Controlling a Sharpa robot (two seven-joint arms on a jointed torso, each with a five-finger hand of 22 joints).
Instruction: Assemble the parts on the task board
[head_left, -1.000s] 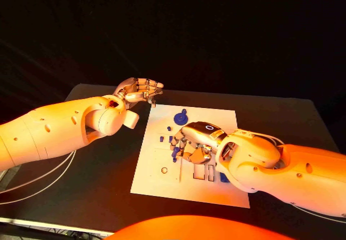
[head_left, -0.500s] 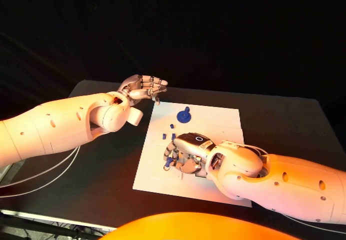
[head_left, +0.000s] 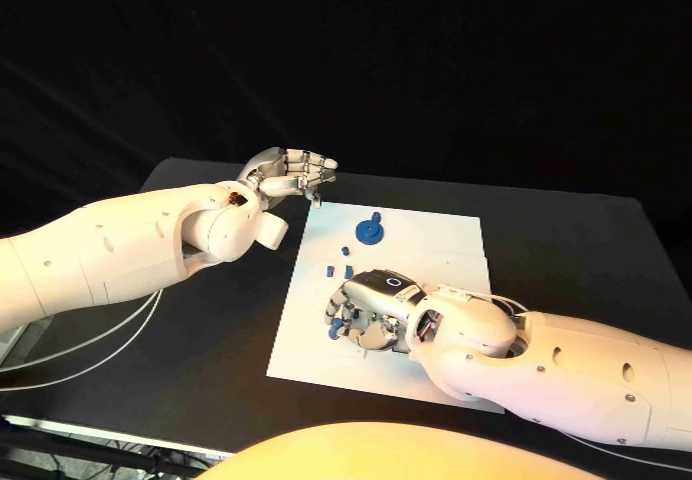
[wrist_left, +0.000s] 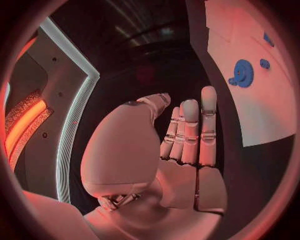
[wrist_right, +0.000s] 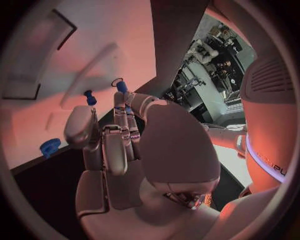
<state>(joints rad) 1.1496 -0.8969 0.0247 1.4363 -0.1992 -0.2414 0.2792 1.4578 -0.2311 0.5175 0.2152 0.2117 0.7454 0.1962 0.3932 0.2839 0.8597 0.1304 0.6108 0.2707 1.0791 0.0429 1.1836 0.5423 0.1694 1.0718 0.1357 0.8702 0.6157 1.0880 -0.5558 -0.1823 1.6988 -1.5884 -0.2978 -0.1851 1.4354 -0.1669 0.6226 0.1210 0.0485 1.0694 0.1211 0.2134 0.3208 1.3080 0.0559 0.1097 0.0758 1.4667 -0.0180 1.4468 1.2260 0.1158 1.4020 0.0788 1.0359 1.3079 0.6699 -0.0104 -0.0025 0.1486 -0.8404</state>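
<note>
Trouble is most likely to come from the right hand (head_left: 372, 308), which is lowered palm-down onto the left part of the task board (head_left: 433, 240), with its fingers curled among the small parts. Whether anything is actually pinched there cannot be told: in the right wrist view a small blue peg (wrist_right: 120, 86) is seen at a fingertip, but no clear grip on it is shown. If the piece is held loosely, it may be tilted or dropped before it is seated, and neighbouring pieces may be knocked loose or swept aside by the knuckles. The thin board itself may also be dragged across the black table (head_left: 606, 250) by a sideways push.

The left hand (head_left: 289, 176) is held raised beyond the board's far left corner, fingers curled in with nothing seen in them; the board is not being steadied by it.

The task board is a white rectangular plate lying flat in the middle of the table. A blue gear (head_left: 371, 231) is seen on its far part, well apart from the right hand. Small blue pegs (head_left: 346, 252) are scattered between the gear and the hand.
</note>
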